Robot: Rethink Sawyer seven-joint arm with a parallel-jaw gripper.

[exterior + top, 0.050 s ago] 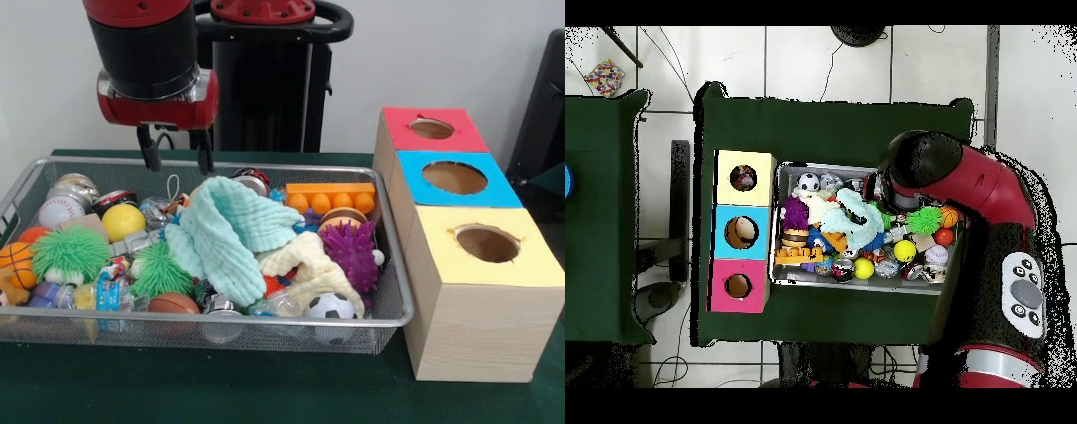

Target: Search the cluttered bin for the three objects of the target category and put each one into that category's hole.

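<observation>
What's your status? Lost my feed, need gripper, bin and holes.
Gripper open, empty, fingers above the bin's near half. Balls half buried under mint cloth. Three box holes unobstructed, yellow hole nearest the camera.

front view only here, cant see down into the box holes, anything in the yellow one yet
Observer: Yes. From overhead, a dark object sits inside the hole of the yellow box.
Operator: and the blue one
Observer: A pale rounded object lies in the hole of the blue box.
Operator: red
Observer: The hole of the red box shows only plain brown inside, as far as I can tell.
</observation>
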